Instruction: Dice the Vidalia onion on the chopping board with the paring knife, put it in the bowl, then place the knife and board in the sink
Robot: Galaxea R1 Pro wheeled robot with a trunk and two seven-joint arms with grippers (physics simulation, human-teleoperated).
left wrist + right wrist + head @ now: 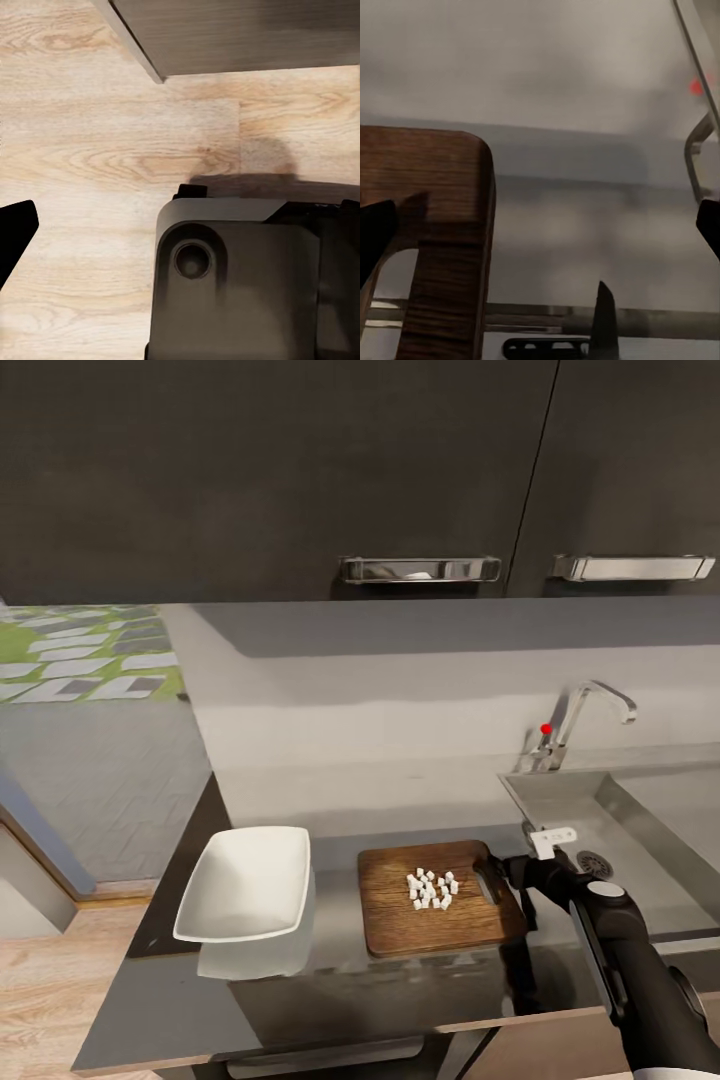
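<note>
Right gripper (515, 870) sits at the handle-slot end of the chopping board (400, 920), fingers spread wide either side of that corner, nothing clamped. Board's long axis runs left from it toward the bowl (250, 880), diced onion (430, 888) heaped mid-board. Sink (640, 830) just right (knife location unclear). Left gripper state: cannot tell.

The chopping board (436, 897), brown wood with rounded corners and a darker rim, lies flat on the dark grey countertop (330, 930), its slot-handle end just beside the sink (620, 830). The Vidalia onion (431, 889), diced into tiny pale cubes, sits in a loose cluster near the board's middle. The bowl (248, 885), white, square and shallow, stands upright and empty on the countertop on the board's other side, near it but apart. The sink is a grey steel basin with a round drain and a chrome tap bearing a red knob.
</note>
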